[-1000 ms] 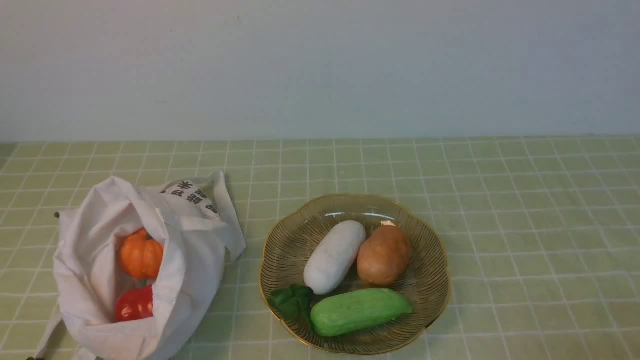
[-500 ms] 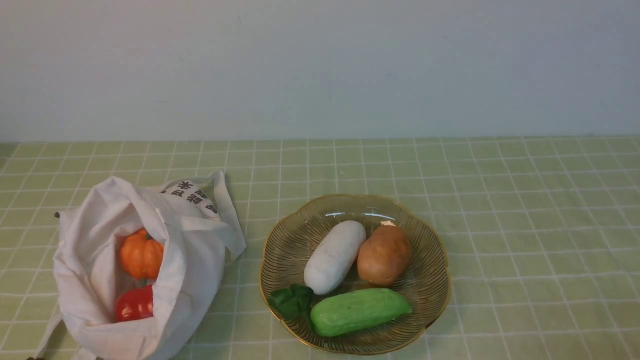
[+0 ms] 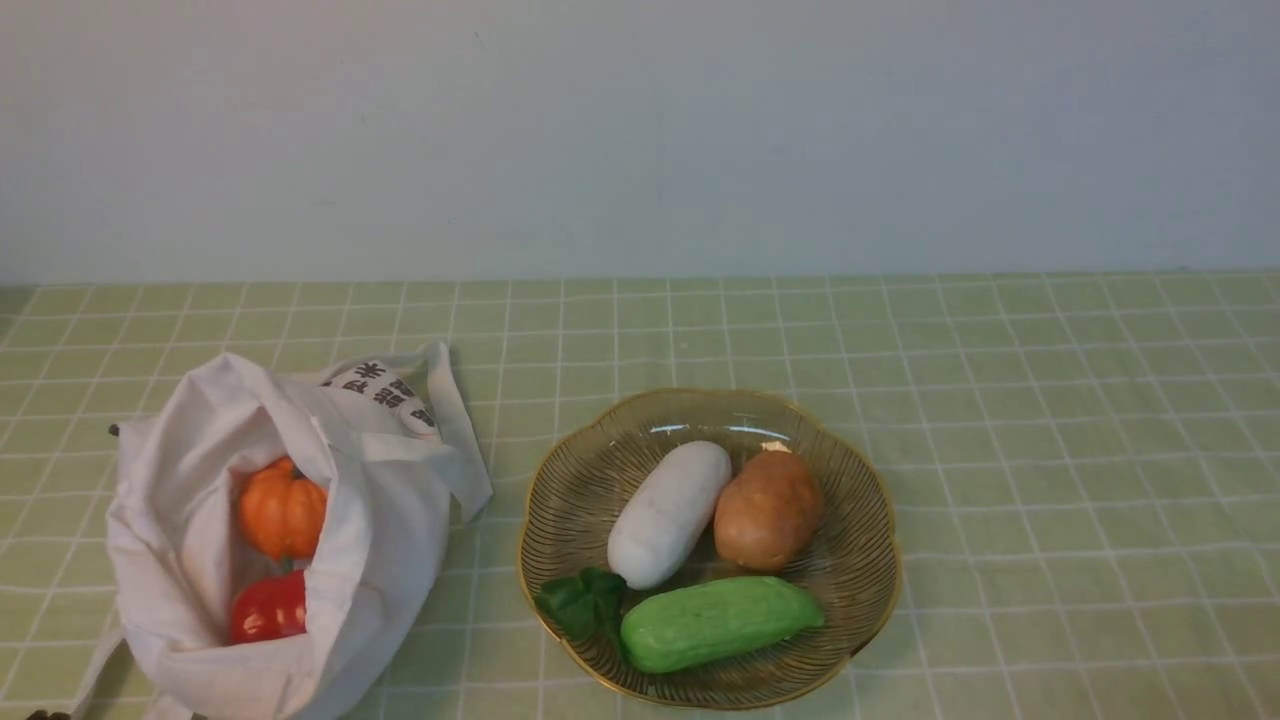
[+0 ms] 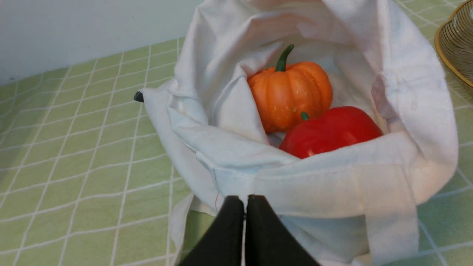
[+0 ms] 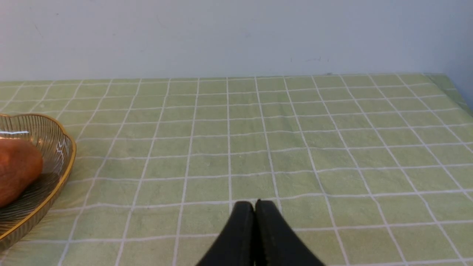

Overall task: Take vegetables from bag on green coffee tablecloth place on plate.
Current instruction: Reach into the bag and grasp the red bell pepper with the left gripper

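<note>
The off-white bag (image 3: 380, 520) lies open at the front left of the green tablecloth (image 3: 1050, 450). Inside it sit the orange pumpkin (image 3: 282, 512) and, nearer me, the red bell pepper (image 3: 268, 607). The left wrist view shows the pumpkin (image 4: 292, 92) and the pepper (image 4: 332, 131) touching behind the bag's near rim (image 4: 332, 192). My left gripper (image 4: 245, 199) is shut, its tips just in front of that rim. The amber plate (image 3: 860, 480) stands right of the bag. My right gripper (image 5: 255, 203) is shut and empty above bare cloth, right of the plate (image 5: 55, 147).
On the plate lie a white oblong vegetable (image 3: 668, 513), a brown one (image 3: 767, 510), a green one (image 3: 720, 622) and a dark green leaf (image 3: 582, 603). A pale wall (image 3: 640, 140) closes the far side. Cloth stretches right of the plate.
Bag, vegetables and plate have not moved. A small dark shape at the bottom left edge of the front view has shifted slightly leftward.
</note>
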`<state>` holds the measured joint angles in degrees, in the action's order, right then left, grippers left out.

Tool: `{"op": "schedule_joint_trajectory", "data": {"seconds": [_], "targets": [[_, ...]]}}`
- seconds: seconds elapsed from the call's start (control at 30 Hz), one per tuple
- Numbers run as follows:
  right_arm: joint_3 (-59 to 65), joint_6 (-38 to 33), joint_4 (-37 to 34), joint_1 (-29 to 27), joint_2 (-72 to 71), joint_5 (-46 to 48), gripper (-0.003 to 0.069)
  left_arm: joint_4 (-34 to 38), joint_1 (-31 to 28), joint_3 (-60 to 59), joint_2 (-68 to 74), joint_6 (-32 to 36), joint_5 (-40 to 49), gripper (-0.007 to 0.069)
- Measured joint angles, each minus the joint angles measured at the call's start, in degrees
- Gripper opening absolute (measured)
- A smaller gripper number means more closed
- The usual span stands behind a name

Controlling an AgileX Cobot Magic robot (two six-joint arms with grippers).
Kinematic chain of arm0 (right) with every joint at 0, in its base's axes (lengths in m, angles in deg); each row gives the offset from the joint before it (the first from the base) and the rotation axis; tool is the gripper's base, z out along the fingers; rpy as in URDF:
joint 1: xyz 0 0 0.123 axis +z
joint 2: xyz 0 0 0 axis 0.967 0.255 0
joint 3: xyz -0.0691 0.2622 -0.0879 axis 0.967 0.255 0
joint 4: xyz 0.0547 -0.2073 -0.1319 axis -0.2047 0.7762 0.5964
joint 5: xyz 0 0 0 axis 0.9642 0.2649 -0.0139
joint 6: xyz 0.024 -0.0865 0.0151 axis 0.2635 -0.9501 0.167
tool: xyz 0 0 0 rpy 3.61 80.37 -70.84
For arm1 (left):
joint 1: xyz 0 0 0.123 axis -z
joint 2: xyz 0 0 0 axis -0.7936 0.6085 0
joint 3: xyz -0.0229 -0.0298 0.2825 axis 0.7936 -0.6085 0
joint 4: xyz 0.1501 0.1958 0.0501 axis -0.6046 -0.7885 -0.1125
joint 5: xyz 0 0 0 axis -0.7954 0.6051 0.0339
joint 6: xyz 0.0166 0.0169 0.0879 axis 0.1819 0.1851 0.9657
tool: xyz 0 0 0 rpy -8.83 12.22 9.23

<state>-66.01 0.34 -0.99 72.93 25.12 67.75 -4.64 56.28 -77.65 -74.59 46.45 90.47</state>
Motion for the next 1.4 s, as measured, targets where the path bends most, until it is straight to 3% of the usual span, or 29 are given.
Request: {"op": "schedule_joint_trajectory", "data": {"seconds": [0.13, 0.4, 0.5, 0.77, 0.9, 1.0, 1.2, 1.23, 1.3, 1.4], "targets": [[0.0, 0.0, 0.0, 0.0, 0.0, 0.0, -0.0016, 0.7, 0.0, -0.11, 0.0, -0.7, -1.58, -0.0005], [0.0, 0.0, 0.0, 0.0, 0.0, 0.0, -0.0016, 19.95, 0.0, -0.17, 0.0, -12.23, -14.4, -0.0005], [0.0, 0.0, 0.0, 0.0, 0.0, 0.0, -0.0016, 24.52, 0.0, -0.17, 0.0, -13.51, -17.58, -0.0005], [0.0, 0.0, 0.0, 0.0, 0.0, 0.0, -0.0016, 27.37, 0.0, -0.17, 0.0, -12.6, -25.26, -0.0005], [0.0, 0.0, 0.0, 0.0, 0.0, 0.0, -0.0016, 27.6, 0.0, -0.08, 0.0, -10.86, -38.53, -0.0005], [0.0, 0.0, 0.0, 0.0, 0.0, 0.0, -0.0016, 27.93, 0.0, 3.68, 0.74, -9.88, -40.3, -0.0005], [0.0, 0.0, 0.0, 0.0, 0.0, 0.0, -0.0016, 28.0, 0.0, 18.27, 8.6, -4.45, -22.96, -0.0005], [0.0, 0.0, 0.0, 0.0, 0.0, 0.0, -0.0016, 27.8, 0.0, 23.95, 13.86, -2.37, -12.02, -0.0005], [0.0, 0.0, 0.0, 0.0, 0.0, 0.0, -0.0016, 27.47, 0.0, 29.88, 21.48, -0.91, 0.92, -0.0005], [0.0, 0.0, 0.0, 0.0, 0.0, 0.0, -0.0016, 26.71, 0.0, 34.69, 30.24, -0.2, 12.21, -0.0005]]}}
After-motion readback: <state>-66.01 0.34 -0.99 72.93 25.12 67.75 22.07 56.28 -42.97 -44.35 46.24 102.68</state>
